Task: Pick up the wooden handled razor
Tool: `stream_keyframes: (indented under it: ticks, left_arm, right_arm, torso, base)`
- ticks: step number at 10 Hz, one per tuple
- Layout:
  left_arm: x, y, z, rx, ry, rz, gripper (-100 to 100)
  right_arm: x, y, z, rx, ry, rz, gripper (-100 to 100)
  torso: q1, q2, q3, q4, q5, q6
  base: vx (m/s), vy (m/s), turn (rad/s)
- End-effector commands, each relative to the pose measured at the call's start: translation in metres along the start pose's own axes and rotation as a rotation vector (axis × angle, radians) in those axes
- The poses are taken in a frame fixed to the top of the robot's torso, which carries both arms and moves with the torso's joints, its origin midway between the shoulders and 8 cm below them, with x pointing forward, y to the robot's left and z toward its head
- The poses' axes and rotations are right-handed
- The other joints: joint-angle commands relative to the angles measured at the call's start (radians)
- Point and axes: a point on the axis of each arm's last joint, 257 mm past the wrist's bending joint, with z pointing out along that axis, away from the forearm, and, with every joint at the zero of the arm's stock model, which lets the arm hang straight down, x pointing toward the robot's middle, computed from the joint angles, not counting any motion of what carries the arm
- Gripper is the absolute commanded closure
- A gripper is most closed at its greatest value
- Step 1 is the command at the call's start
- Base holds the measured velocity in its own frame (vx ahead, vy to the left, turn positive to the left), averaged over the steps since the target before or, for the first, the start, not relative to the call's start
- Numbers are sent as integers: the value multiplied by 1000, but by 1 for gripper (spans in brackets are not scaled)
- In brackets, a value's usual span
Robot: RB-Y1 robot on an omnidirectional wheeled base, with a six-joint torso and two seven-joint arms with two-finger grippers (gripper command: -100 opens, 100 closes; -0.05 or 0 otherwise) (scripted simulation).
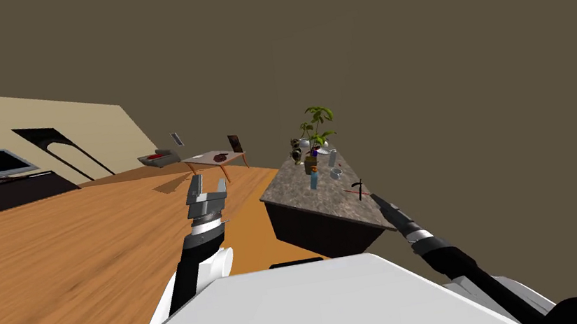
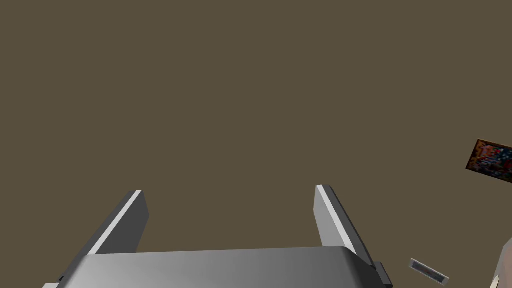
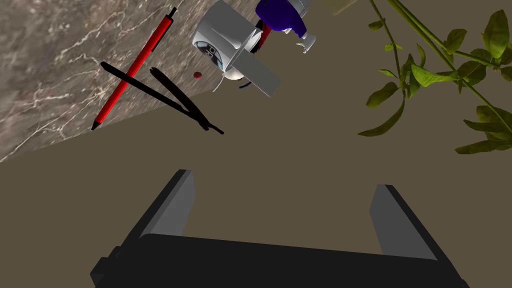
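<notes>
The razor (image 3: 190,112) is drawn black, with its two thin parts opened into a V. It lies at the edge of the marble-patterned counter (image 3: 45,60), and its joined end reaches out past that edge. A red pen (image 3: 131,70) lies across one of its parts. The razor is ahead of the right gripper (image 3: 285,215) and apart from it, not between the fingers. The jaws of this gripper stand wide and hold nothing. In the head view the right arm is stretched forward, and the right gripper (image 1: 377,199) is at the near end of the counter (image 1: 305,193), just beside the razor (image 1: 357,185). Further on the counter there are a white container (image 3: 227,45) on its side, a blue bottle (image 3: 280,15) and a green plant (image 3: 440,75).

The left gripper (image 1: 207,185) is raised above the wooden floor (image 1: 49,275), beside the counter. Its jaws are also wide and empty.
</notes>
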Motion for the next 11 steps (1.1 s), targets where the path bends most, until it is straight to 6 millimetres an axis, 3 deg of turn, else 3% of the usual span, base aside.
stream_keyframes:
  ticks: [1,2,3,4,5,6,7,9,10,11]
  left_arm:
    - [0,0,0,0,0,0,0]
    - [0,0,0,0,0,0,0]
    - [0,0,0,0,0,0,0]
    - [0,0,0,0,0,0,0]
    - [0,0,0,0,0,0,0]
    - [0,0,0,0,0,0,0]
    - [0,0,0,0,0,0,0]
    - [0,0,0,0,0,0,0]
    - [0,0,0,0,0,0,0]
    - [0,0,0,0,0,0,0]
  right_arm:
    - [-10,-29,-7,77,21,-32,-100]
    - [-18,-52,-16,145,32,-53,-100]
    - [-19,-50,-14,141,44,-68,-100]
    - [-29,-72,-23,206,60,-96,-100]
    - [-29,-71,-22,205,63,-99,-100]
    - [-39,-91,-31,269,79,-128,-100]
    - [-39,-91,-31,269,80,-129,-100]
    - [-60,-126,-49,389,105,-180,-100]
    - [-61,-127,-48,393,110,-188,-100]
    - [-72,-143,-58,452,123,-216,-100]
  torso:
    - [0,0,0,0,0,0]
    - [0,0,0,0,0,-1]
    - [1,-1,0,0,0,-1]
    - [0,-1,0,0,0,0]
    - [0,-1,0,0,0,0]
    - [0,0,0,0,0,0]
    - [0,0,0,0,0,0]
    - [0,-1,0,0,0,0]
    - [1,-1,-1,0,0,-1]
    - [0,-1,-1,0,0,0]
  base:
    - [3,40,228]
    - [7,53,328]
    - [5,34,88]
    - [5,39,162]
    - [4,26,101]
    - [3,26,201]
    - [4,19,100]
    - [14,39,239]
    - [14,28,105]
    - [14,23,161]
